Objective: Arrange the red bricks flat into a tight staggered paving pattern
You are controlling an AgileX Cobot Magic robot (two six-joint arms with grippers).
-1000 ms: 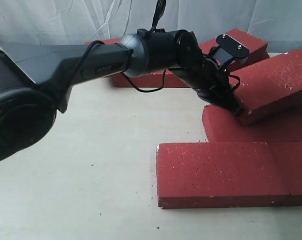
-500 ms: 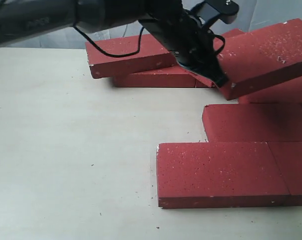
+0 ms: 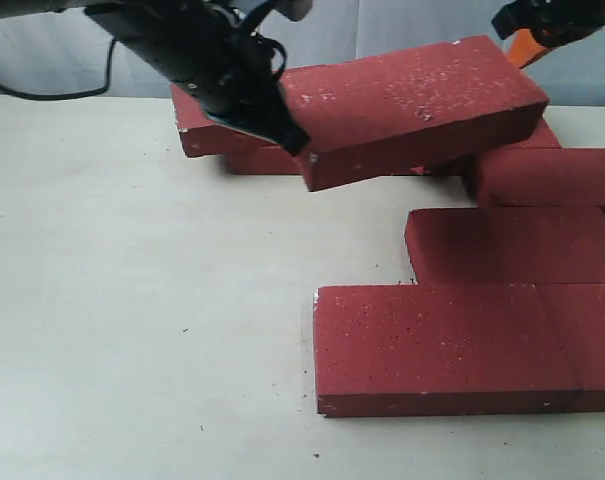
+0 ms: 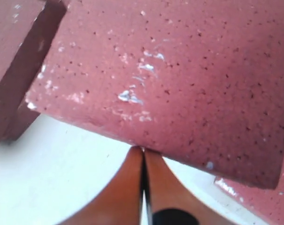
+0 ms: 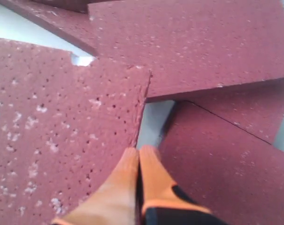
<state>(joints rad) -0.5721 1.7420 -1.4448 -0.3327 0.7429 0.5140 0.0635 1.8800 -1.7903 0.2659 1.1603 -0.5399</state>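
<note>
A raised brick (image 3: 412, 100), dark red with white flecks, hangs tilted in the air at 12 to 1 o'clock in the exterior view, above a pale table (image 3: 132, 320). The left gripper (image 4: 142, 157) meets its lower end at 11 o'clock. Its orange fingers are pressed together, their tips touching the brick's edge rather than pinching it. The right gripper (image 5: 139, 157) is at the higher end at 1 o'clock, its orange fingers also pressed together against the brick's edge. At 4 to 5 o'clock, 3 laid bricks (image 3: 432, 345) lie flat and touching in 2 staggered rows. Another brick (image 3: 552, 175) sits just beyond them at 3 o'clock. At 11 o'clock, behind the raised brick, 2 stacked bricks (image 3: 212, 130) lie.
</note>
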